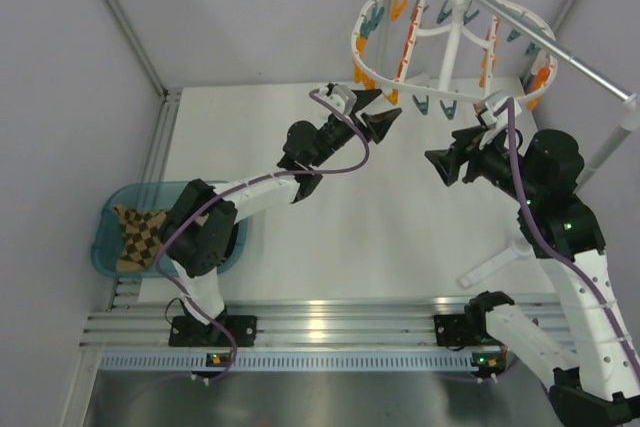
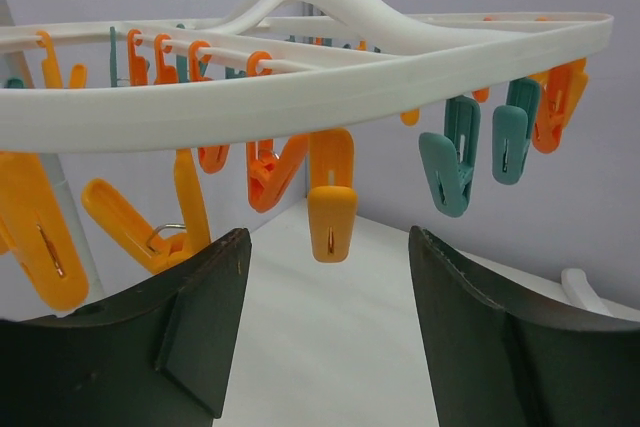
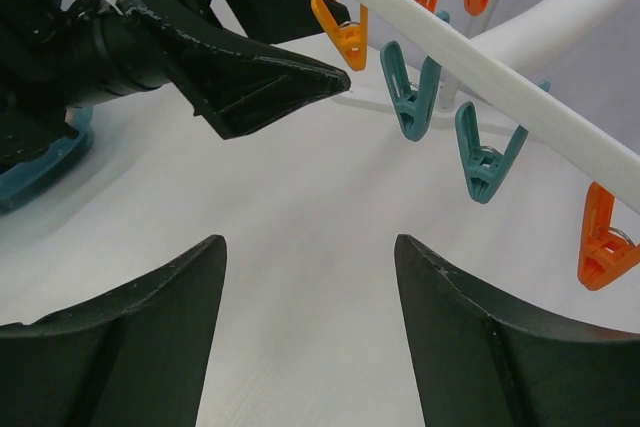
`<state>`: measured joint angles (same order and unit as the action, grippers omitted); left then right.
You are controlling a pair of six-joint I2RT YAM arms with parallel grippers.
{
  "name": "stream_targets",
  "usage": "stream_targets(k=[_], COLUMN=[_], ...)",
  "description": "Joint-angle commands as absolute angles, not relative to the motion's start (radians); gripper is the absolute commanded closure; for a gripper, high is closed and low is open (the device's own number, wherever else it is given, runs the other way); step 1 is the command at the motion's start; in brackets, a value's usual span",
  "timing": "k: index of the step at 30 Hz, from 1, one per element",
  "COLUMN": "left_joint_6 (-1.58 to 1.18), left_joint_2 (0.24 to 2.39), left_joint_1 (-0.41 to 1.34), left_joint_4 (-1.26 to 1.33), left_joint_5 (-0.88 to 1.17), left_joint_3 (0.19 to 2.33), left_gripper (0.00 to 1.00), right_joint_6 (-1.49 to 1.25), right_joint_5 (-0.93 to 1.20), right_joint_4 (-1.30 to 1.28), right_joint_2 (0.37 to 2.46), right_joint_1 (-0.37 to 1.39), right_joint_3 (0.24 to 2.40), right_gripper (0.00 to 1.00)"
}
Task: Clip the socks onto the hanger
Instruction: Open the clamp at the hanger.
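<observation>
Hanger (image 2: pixel 300 97) one, basin (image 1: pixel 150 193) one, socks (image 1: pixel 138 237) heaped

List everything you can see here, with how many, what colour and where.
hanger: one, white, raised at the far right
clips: many, orange and teal, dangling from the hanger
basin: one, teal, near left
socks: number unclear, brown-and-tan argyle, inside the basin
rod stand: one, grey, far right, carrying the hanger
table: one, white, beneath everything
left gripper: one, black, open, empty, by the hanger's left side
right gripper: one, black, open, empty, near the hanger's front clips
</observation>
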<state>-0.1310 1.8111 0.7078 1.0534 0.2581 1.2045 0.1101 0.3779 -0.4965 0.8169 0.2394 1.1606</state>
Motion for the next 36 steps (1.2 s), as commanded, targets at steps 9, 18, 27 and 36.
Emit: stream_targets(k=[9,18,27,36], left_joint_6=[-0.14,-0.15,-0.155,-0.164], left_joint_2=[1.884,1.894,1.898,1.925], left_joint_1=[0.71,0.71,0.71,0.712], left_joint_4=[1.181,1.198,1.204,1.203], left_joint_5=[0.242,0.278,0.31,0.291], left_joint_3=[1.298,1.302,1.282,1.304], left_gripper=[0.37,0.48,0.55,0.52], right_joint_6=[0.13,0.117,0.094,0.107], right_joint_5=[0.477,0.499,0.482,0.485], right_joint_4=[-0.378,-0.302,-0.253,-0.252], right_joint_2=[0.77,0.778,0.801,0.807], right_joint_1=[0.232,0.233,0.242,0.249], right_joint_3=[1.134,1.111,1.111,1.111], right_gripper=[0.37,0.41,0.42,0.43])
